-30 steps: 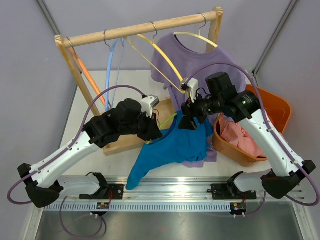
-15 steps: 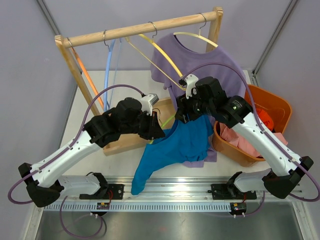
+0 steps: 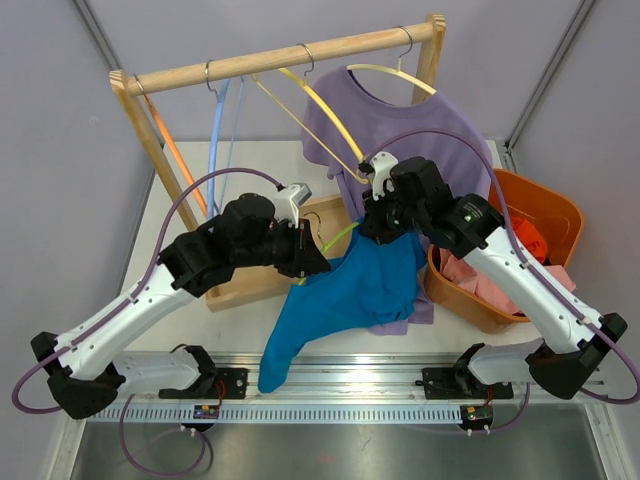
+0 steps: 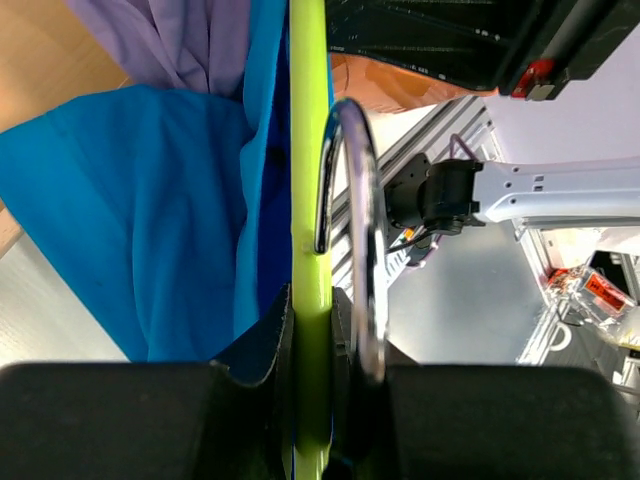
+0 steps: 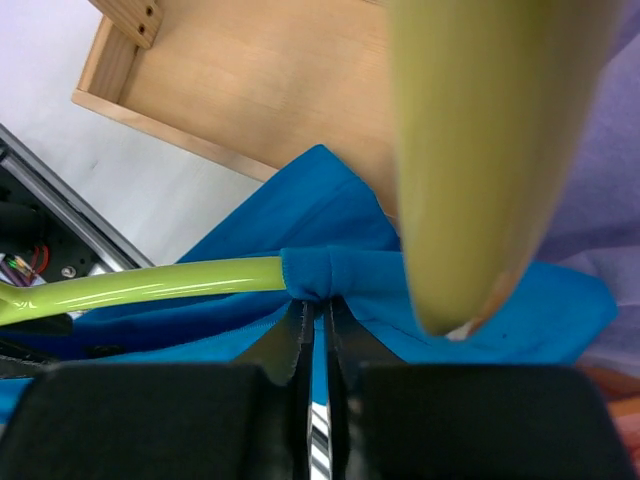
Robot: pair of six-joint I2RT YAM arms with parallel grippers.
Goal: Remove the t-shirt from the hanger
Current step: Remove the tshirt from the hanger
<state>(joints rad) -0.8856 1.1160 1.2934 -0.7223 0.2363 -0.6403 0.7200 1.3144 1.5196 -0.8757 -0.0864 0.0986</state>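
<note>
Blue t-shirt point(image 3: 350, 295) hangs between my two arms over the near part of the counter point(image 3: 265, 175). It is draped off the green hanger point(image 4: 308, 200), and its long tail droops toward the rail at the counter's front edge.

A second ago my right pincer point(image 5: 318, 315) stood wide open. It has since swung in to the tip of the hanger and clenched. Its jaws now sit nearly together on the bunched fold of blue t-shirt where the cloth wraps the hanger's end. My left pincer point(image 4: 312, 340) is clenched on the green hanger just below its metal hook, as it was. The shirt's tail has also sagged a little lower.

I judge that both holds needed for the pull are now in place. One side anchors the hanger and the other has the cloth. The shirt is still on the hanger, so the removal itself is not yet done.

**Count**
- Hangers: five. The green one is in my grip. Four are on the wooden rack point(image 3: 280, 57): an orange hanger point(image 3: 175, 150), a pale blue hanger point(image 3: 218, 130), a bare yellow hanger point(image 3: 320, 105), and a second yellow hanger point(image 3: 395, 72).
- Shirts out in the open: two, the blue one and a purple t-shirt point(image 3: 420, 130) on that second yellow hanger.
- Baskets: one orange basket point(image 3: 555, 215), holding a pink garment point(image 3: 480, 270) and something reddish that I cannot make out.
</note>
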